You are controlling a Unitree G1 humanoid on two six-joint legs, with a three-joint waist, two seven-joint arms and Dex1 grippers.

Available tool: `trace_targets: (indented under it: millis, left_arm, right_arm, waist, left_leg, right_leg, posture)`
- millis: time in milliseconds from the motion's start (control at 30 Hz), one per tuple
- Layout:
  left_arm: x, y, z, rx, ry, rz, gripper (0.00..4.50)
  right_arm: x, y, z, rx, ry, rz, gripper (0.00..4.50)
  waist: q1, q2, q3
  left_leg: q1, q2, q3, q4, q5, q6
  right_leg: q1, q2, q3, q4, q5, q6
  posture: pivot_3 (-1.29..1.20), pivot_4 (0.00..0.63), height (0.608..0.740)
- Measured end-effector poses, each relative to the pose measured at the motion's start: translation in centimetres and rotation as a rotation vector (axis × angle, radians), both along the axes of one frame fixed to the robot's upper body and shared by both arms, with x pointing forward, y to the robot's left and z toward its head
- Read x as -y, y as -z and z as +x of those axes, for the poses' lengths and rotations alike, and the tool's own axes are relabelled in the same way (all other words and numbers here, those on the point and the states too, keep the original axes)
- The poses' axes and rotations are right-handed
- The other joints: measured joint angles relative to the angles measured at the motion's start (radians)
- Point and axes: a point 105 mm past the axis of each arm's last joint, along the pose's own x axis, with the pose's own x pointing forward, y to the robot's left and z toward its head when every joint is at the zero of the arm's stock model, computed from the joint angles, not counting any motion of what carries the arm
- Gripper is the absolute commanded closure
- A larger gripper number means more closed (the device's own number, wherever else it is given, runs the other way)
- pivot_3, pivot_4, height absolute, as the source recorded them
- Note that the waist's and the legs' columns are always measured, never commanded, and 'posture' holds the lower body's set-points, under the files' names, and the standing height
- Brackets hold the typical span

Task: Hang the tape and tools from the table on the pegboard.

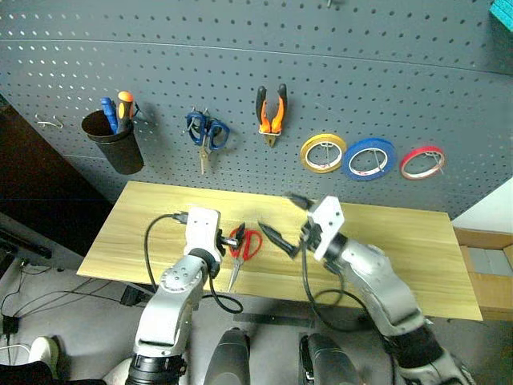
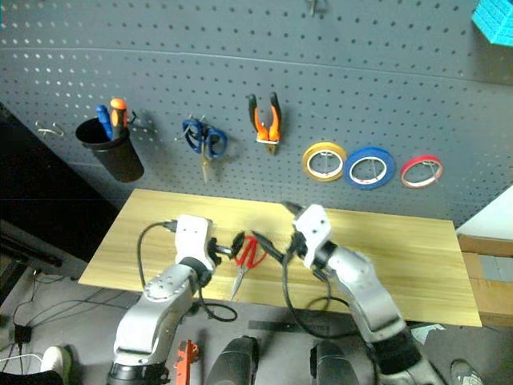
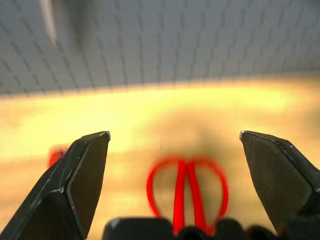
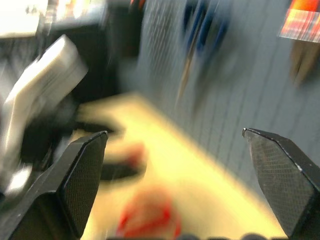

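Lying flat on the table [image 1: 401,241], red-handled scissors [image 1: 243,249] just beyond the wide-open, empty left end effector [image 1: 230,238].

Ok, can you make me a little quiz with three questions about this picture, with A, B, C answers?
1. Where are the red-handled scissors?
A. in the black cup
B. on the table
C. on a pegboard hook

2. How many tape rolls hang on the pegboard?
A. one
B. two
C. three

3. How is the left pincer?
A. open with nothing in it
B. shut on the scissors
C. holding the pliers

Answers:
1 B, they lie flat on the wooden table.
2 C, the yellow roll, blue roll and red roll hang in a row.
3 A, its two black fingers stand wide apart above the scissors.
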Motion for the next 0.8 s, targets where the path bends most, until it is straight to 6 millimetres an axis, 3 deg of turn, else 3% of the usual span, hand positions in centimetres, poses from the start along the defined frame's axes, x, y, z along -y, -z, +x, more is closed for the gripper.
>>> trace_targets:
  millis: [200,367,533,800]
  left_arm:
    - [1.3,4.8,-1.6,-0.174,0.014,0.07,0.0]
    - [0.2,7.4,-3.3,-0.285,-0.052,0.12,0.0]
    - [-0.6,7.5,-3.8,-0.294,-0.069,0.163,0.0]
    - [-0.9,7.6,-3.4,-0.318,-0.066,0.082,0.0]
  right_arm:
    - [2.0,2.9,-3.5,-0.13,-0.126,-0.092,0.01]
    - [2.0,3.5,-5.6,-0.131,-0.223,-0.122,0.01]
    - [1.8,3.2,-5.9,-0.123,-0.233,-0.114,0.01]
    - [1.7,2.9,-5.6,-0.105,-0.216,-0.113,0.01]
  waist:
    - [-0.044,-0.005,0.019]
    - [-0.061,-0.008,0.031]
    - [-0.064,-0.009,0.034]
    - [-0.065,-0.008,0.037]
  left_leg:
    - [0.0,0.0,0.0,-0.001,0.0,0.0]
    - [0.0,0.0,-0.001,-0.001,0.0,0.0]
    - [0.001,0.0,-0.001,-0.001,0.0,0.0]
    - [0.002,0.0,-0.001,-0.001,0.0,0.0]
  right_leg:
    - [0.001,0.0,0.0,0.0,-0.002,0.001]
    - [0.001,0.0,0.0,0.0,-0.002,0.002]
    - [0.001,0.0,0.0,0.001,-0.002,0.002]
    - [0.002,0.0,0.0,0.001,-0.002,0.002]
  posture:
    - [0.07,0.277,0.74]
    - [0.05,0.286,0.74]
    - [0.04,0.289,0.74]
    - [0.04,0.293,0.74]
